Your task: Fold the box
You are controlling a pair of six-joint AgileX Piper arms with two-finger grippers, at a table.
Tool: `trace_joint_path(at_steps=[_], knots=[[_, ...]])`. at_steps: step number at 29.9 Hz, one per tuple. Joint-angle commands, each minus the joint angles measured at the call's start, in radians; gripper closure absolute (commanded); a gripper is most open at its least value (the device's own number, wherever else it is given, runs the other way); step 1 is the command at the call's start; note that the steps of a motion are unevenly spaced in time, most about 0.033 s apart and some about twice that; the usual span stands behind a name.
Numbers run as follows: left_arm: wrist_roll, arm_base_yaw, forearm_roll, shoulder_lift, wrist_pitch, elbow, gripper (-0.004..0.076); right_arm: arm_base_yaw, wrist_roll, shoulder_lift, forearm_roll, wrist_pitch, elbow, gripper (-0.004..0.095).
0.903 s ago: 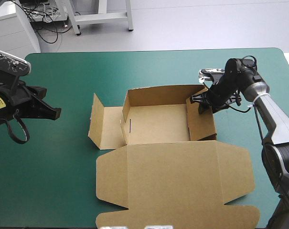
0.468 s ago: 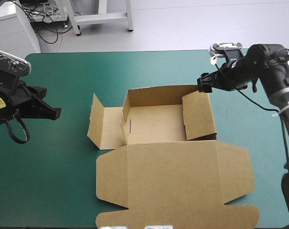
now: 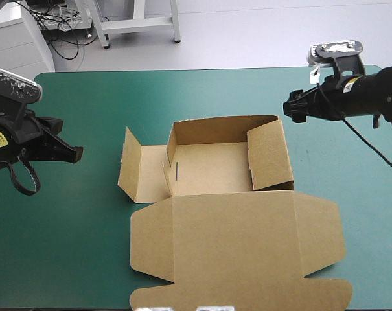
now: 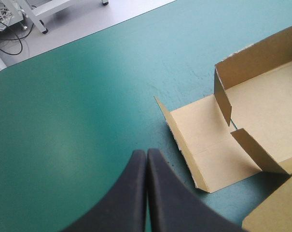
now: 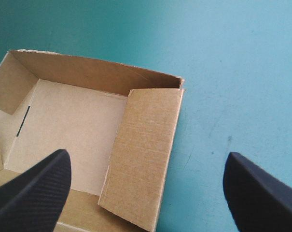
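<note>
L claw [image 3: 78,153] pinched shut, empty, well left of box [image 3: 212,170]. Box mid-bench [image 3: 79,253]: far + right walls up, left flap splayed out, lid flat on near side. R claw [image 3: 288,109] spread wide, empty, just off box's far-right corner, not touching.

Box [image 3: 212,170], brown board: one, ahead of the right end effector [image 3: 291,109], well apart from the left end effector [image 3: 78,153].
Lid panel [image 3: 234,240], flat: one.
End effectors: two.
Black fingers [image 5: 34,186]: four, two on each end effector.
Tabletop [image 3: 79,253], teal-green cover: one.
</note>
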Motion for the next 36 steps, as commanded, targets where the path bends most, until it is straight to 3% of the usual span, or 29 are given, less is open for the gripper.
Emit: trace_joint_path(at_steps=[1,11,18,26,36], knots=[[0.008,-0.001,0.002,-0.011,0.037,-0.019,0.0734,0.002,-0.005,0.050,0.032,0.004,-0.025,0.0116],[0.011,-0.001,0.011,-0.011,0.037,-0.019,0.0735,0.002,0.036,0.286,0.071,0.006,-0.021,0.0116],[0.011,-0.001,0.011,-0.011,0.037,-0.019,0.0735,0.002,0.036,0.351,0.069,0.006,-0.012,0.0116],[0.011,-0.001,0.021,-0.011,0.036,-0.019,0.0735,0.002,0.038,0.371,0.062,0.006,0.142,0.0120],[0.011,-0.001,0.021,-0.011,0.037,-0.019,0.0735,0.002,0.038,0.371,0.041,0.004,0.153,0.0377]])
